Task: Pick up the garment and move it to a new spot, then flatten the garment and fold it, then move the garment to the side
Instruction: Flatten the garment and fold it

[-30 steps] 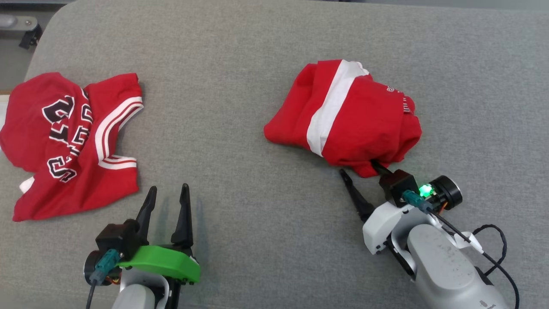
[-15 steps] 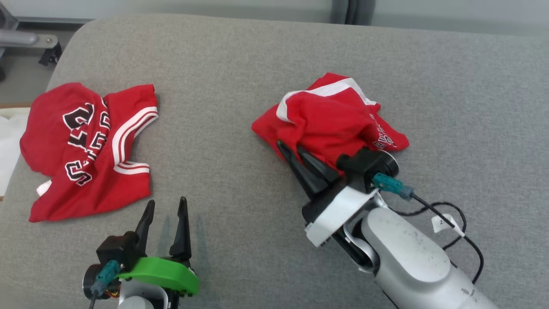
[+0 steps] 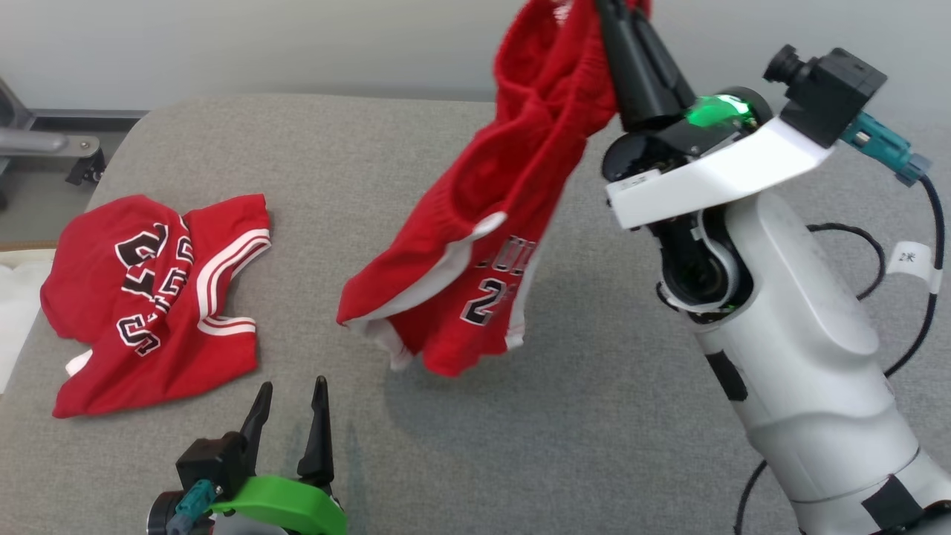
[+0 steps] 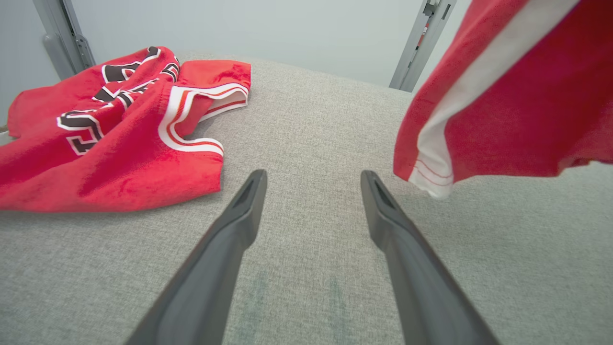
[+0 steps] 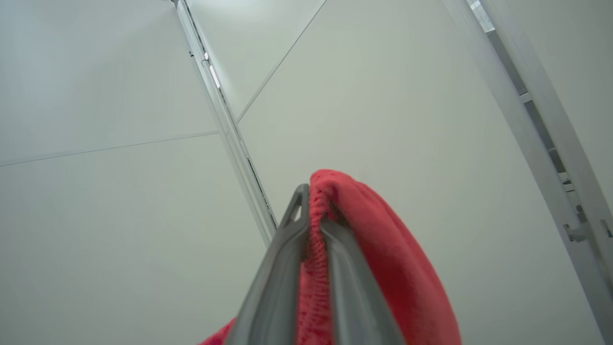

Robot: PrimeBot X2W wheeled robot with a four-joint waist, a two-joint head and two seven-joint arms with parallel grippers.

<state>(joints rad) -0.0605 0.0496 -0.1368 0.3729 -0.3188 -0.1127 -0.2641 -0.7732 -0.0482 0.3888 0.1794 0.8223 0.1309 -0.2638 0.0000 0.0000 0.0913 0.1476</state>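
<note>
— Right jaws: what are they doing?
— Clenched on a fold of the red shorts with white trim and black numbers (image 3: 490, 178), held high, their lower end hanging clear above the grey fabric tabletop (image 3: 356, 163). Left jaws stand released, low, near a red jersey (image 3: 96, 297) lying crumpled.

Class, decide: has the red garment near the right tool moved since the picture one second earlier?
Yes. The garment has gone up off the grey cushion, where the jersey lies flat, and hangs from the shut right tool.
</note>
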